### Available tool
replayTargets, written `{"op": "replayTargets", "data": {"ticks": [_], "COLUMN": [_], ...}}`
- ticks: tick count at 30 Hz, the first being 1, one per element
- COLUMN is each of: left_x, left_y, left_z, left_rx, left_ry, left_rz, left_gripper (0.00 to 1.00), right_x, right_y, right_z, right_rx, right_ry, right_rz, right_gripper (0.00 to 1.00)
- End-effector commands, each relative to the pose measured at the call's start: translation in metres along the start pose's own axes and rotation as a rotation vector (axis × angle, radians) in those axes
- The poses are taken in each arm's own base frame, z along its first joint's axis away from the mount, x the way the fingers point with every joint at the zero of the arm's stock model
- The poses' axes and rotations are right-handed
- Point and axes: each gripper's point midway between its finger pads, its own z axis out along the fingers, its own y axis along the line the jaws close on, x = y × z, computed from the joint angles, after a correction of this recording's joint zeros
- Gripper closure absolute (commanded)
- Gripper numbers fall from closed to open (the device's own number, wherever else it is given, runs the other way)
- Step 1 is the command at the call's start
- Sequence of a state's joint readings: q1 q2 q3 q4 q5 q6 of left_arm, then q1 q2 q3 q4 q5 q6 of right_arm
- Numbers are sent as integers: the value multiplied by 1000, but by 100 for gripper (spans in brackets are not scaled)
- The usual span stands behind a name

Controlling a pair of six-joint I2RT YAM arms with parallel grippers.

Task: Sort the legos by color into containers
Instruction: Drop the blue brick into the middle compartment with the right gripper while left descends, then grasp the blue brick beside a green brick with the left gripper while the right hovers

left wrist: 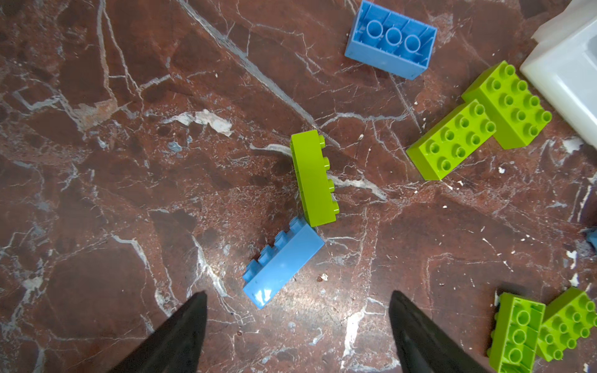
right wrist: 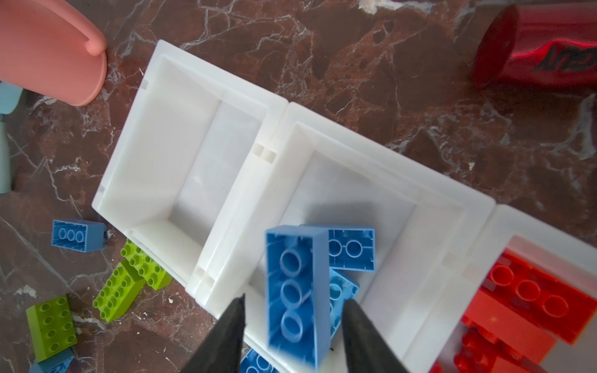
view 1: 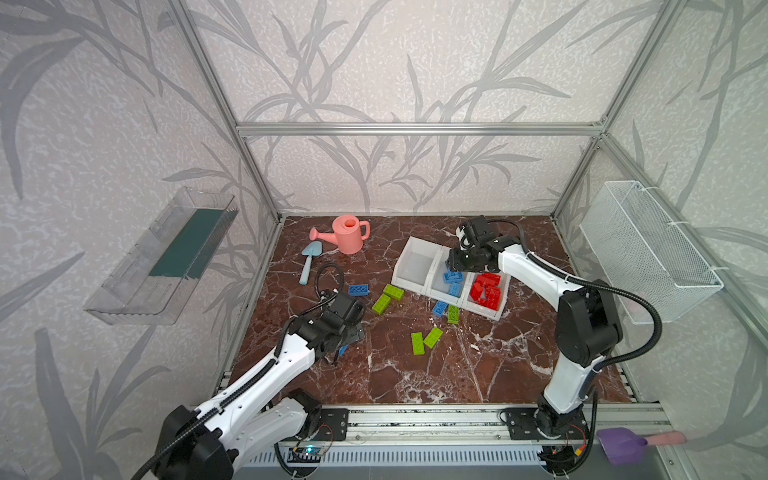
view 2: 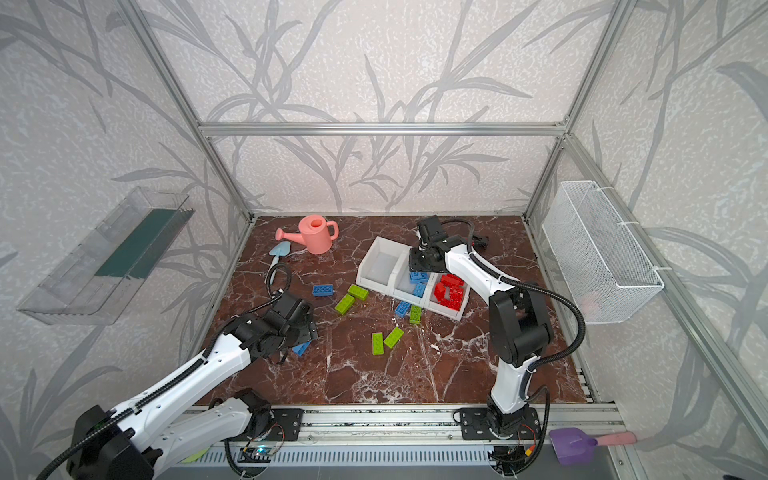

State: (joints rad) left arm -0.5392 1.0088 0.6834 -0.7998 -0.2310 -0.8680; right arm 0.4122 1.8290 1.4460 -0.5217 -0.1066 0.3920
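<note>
Three joined white containers (view 1: 409,246) stand right of centre. The left one (right wrist: 155,129) is empty, the middle one (right wrist: 387,155) holds blue legos, and the right one (view 1: 485,291) holds red legos. My right gripper (right wrist: 294,298) hovers open over the middle bin. A blurred blue lego (right wrist: 295,290) hangs between its fingers with a gap on each side. My left gripper (left wrist: 297,294) is open well above the floor. In front of it a blue lego (left wrist: 282,261) lies on its side, touching a green lego (left wrist: 315,181).
Loose legos lie on the marble floor: a blue one (view 1: 358,289), green ones (view 1: 392,292) (view 1: 417,343), and a blue and a green one (view 1: 453,313) before the bins. A pink watering can (view 1: 349,234), trowel (view 1: 308,266) and red can (right wrist: 536,58) stand behind.
</note>
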Motion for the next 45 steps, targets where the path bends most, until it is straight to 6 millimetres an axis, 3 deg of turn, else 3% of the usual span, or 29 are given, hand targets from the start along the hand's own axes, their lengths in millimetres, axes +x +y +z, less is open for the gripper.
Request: {"op": "replayTargets", "data": {"ticks": [1, 5, 21, 29, 45], "left_x": [6, 11, 16, 24, 36], "left_y": [3, 3, 19, 2, -18], "left_z": [11, 23, 53, 66, 62], "left_rx": [-19, -36, -164, -118, 16], "left_ry": [14, 37, 88, 186, 241], "left_rz": [-14, -9, 3, 38, 16], "left_gripper": [16, 21, 20, 18, 35], "right_x": [2, 4, 35, 37, 39], "right_y": [1, 3, -3, -6, -10], "right_z": [-3, -9, -25, -34, -44], "right_rx": [-17, -30, -57, -45, -33], "right_ry": [3, -2, 10, 0, -18], "right_rz": [-4, -6, -5, -17, -22], "right_gripper": [42, 41, 40, 40, 40]}}
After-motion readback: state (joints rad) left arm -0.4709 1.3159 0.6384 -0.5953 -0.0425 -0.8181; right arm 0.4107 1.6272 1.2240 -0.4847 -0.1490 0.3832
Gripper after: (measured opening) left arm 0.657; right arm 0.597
